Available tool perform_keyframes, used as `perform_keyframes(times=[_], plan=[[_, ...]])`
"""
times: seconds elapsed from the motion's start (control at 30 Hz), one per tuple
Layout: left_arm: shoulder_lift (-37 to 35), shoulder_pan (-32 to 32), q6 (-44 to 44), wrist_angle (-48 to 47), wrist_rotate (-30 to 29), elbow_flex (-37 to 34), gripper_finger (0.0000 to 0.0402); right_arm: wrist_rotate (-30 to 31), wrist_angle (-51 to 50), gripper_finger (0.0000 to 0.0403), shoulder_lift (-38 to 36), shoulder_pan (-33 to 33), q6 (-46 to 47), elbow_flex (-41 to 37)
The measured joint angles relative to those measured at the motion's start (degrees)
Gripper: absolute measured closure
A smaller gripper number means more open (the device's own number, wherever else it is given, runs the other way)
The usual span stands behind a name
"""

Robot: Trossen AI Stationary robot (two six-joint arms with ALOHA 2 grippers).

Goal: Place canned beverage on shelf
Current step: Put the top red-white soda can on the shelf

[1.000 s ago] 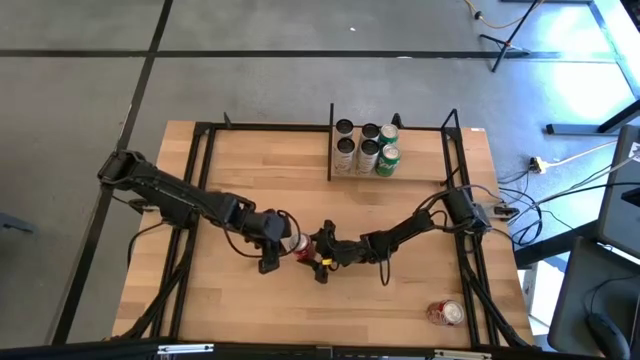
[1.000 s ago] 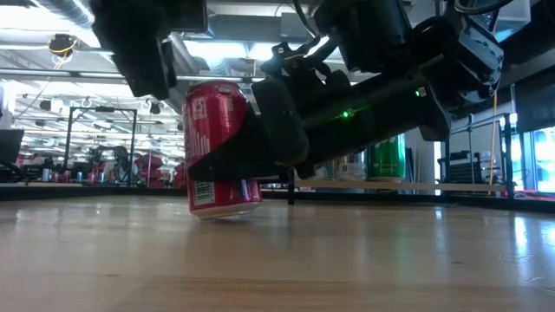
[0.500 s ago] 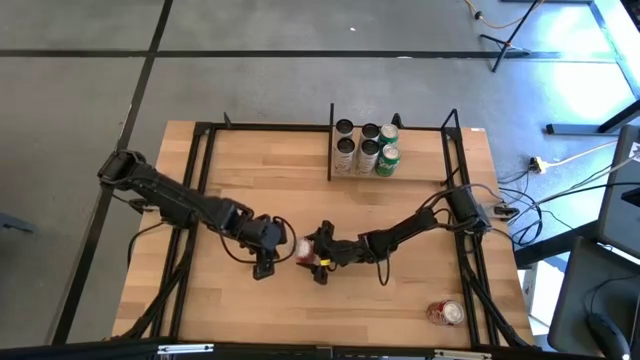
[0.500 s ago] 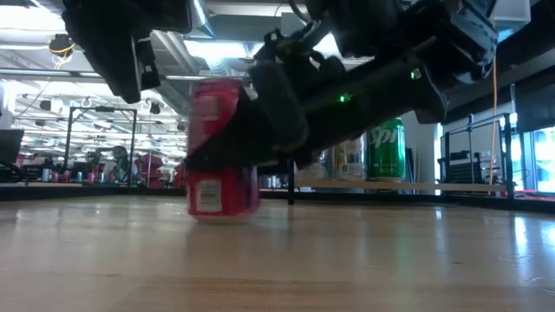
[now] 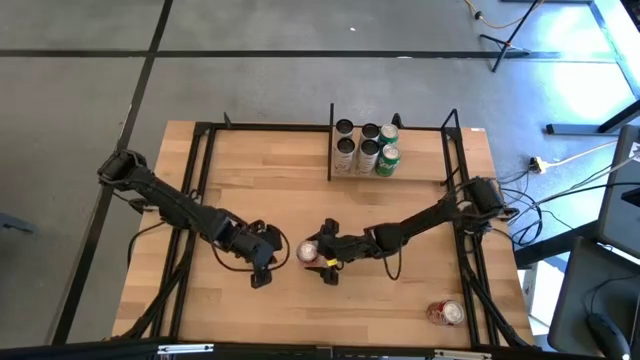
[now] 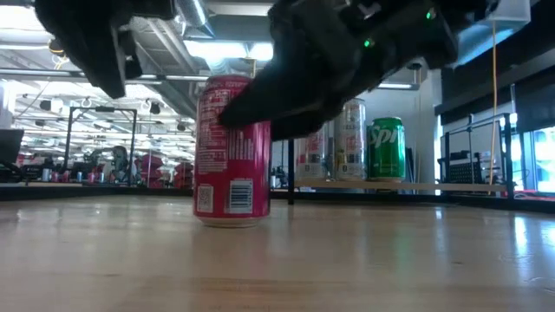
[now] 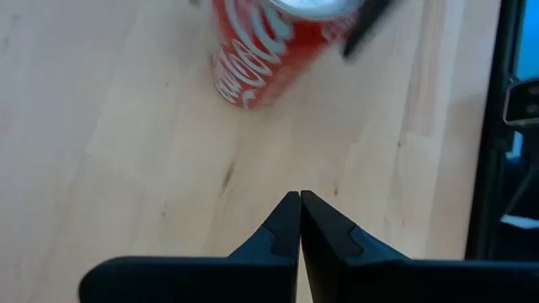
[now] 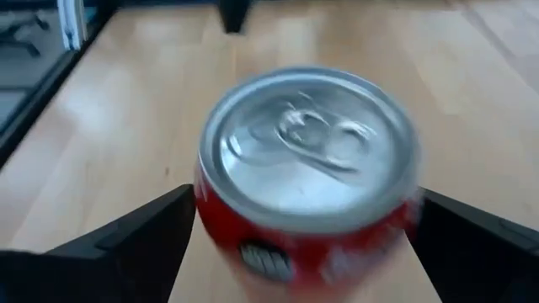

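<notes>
A red can (image 5: 308, 252) stands upright on its base on the wooden tabletop, a little near of centre; it also shows in the low view (image 6: 231, 156). My right gripper (image 5: 316, 254) is open around it. My left gripper (image 5: 272, 256) is shut and empty, just left of the can, and its closed fingertips (image 7: 299, 202) point toward the can (image 7: 269, 46) with a gap between. The shelf (image 5: 420, 168) lies at the far edge, right of centre, and several cans (image 5: 365, 148) stand on its left part. My right gripper has the red can between its two open fingers, one beside each side wall (image 8: 210, 231) of the upper half, just under the rim. The fingers come from the table's right, slanting down. The can stands upright with its base (image 6: 231, 221) on the table.
Another red can (image 5: 446, 313) stands upright near the table's near right corner. Black frame rods (image 5: 200, 200) run along the table's left and right sides. Bare tabletop lies between the red can and the shelf (image 6: 399, 185).
The red can, tilted and off its base a second ago, has been turned upright and now stands on the table, a little farther right. My left gripper has drawn back from the can toward the table's near left.
</notes>
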Motion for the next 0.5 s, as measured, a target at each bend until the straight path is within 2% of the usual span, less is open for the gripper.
perform_keyframes(times=[0.37,0.43,0.5], plan=[[0.0,-5.0,-3.3,0.8,-4.8,0.0,0.0398,-2.6,-21.5,0.001,-12.3,0.0,3.1,0.0],[0.1,-5.8,-4.0,3.7,-7.1,-0.5,0.0398,-2.7,-24.9,0.001,-13.7,0.0,3.6,0.0],[0.6,-6.7,-6.2,11.9,-10.7,-2.1,0.0398,-1.9,-26.5,0.001,-14.1,0.0,3.8,0.0]])
